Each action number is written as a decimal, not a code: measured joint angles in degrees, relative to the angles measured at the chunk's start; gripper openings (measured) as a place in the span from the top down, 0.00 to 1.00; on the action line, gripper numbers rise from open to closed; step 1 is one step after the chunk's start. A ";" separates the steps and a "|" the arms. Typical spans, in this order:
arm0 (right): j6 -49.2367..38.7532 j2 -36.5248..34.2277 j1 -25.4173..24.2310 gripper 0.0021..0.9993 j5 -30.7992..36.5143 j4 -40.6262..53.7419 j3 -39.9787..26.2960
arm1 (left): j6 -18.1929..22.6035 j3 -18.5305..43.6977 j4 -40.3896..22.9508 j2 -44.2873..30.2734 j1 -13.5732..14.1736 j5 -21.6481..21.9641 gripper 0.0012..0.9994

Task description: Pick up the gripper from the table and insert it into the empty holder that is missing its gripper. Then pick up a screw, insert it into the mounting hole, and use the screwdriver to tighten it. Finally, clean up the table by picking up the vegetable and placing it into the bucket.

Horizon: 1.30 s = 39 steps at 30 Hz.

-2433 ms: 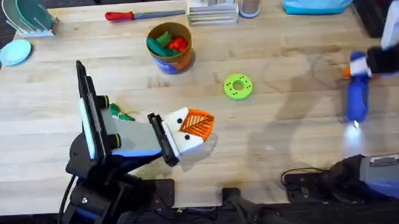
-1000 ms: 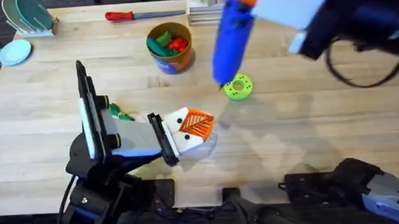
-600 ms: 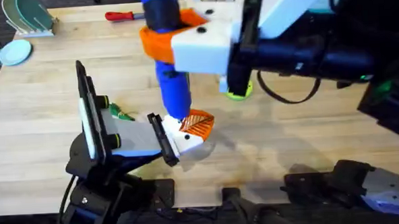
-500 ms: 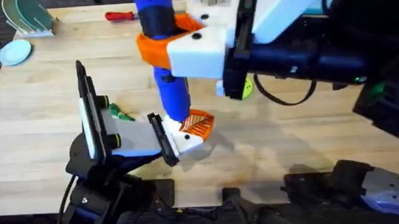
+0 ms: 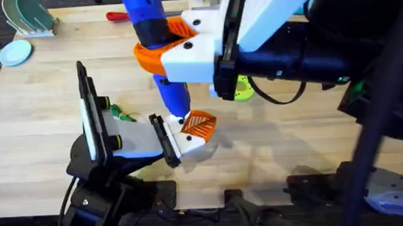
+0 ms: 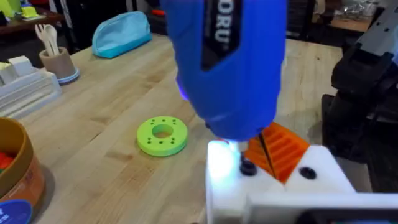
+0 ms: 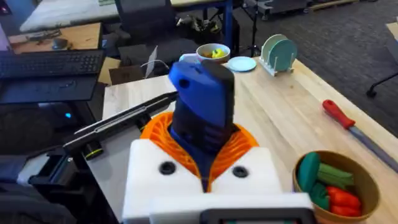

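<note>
Jaws of the left gripper cannot be judged spread or closed. That arm lies low along the near left of the worktop, apparently so its end stays put as a fixture. Its white end carries the orange gripper block, ribbed face up, which looks already seated in its holder.

Just beyond, the right gripper reaches across from the right side with its jaws pinched on a blue power driver. The orange ribbed pads press on either side of the driver body. The driver is held upright, nose down, touching or nearly touching the white end right beside the orange block. The left wrist view shows a light glowing at the nose and a small dark screw or hole next to it. This looks like the tightening step, with the tool held steep so it meets the hole squarely.

Left of the block, the vegetable lies on the worktop close to the left arm, not yet cleared. Farther right sits a green disc. The bucket stands beyond, already holding green and red toy pieces. The red-handled file lies at the far edge, untouched.
</note>
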<state>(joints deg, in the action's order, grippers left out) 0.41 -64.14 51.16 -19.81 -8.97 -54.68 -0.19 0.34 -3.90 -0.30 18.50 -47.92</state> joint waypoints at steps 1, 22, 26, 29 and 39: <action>-0.38 0.00 0.00 0.98 0.00 -0.01 0.00 | 0.00 0.00 0.00 -0.02 0.00 -0.01 0.99; 2.21 0.52 0.20 0.98 -1.05 -4.66 0.02 | 0.02 0.00 0.00 -0.01 0.00 -0.02 0.99; 2.14 3.07 0.17 0.98 -1.07 -4.78 0.12 | 0.01 0.00 0.00 -0.02 0.00 -0.02 0.99; 1.72 5.68 0.15 0.98 -1.11 -7.15 1.64 | 0.00 0.00 0.00 -0.02 0.00 -0.02 0.99; 1.52 6.21 0.04 0.98 -1.70 -17.20 9.22 | 0.00 0.00 0.00 -0.01 0.00 -0.04 0.99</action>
<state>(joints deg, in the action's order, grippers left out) 1.93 -57.93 51.20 -21.52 -26.18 -45.46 -0.19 0.34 -3.90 -0.30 18.50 -47.97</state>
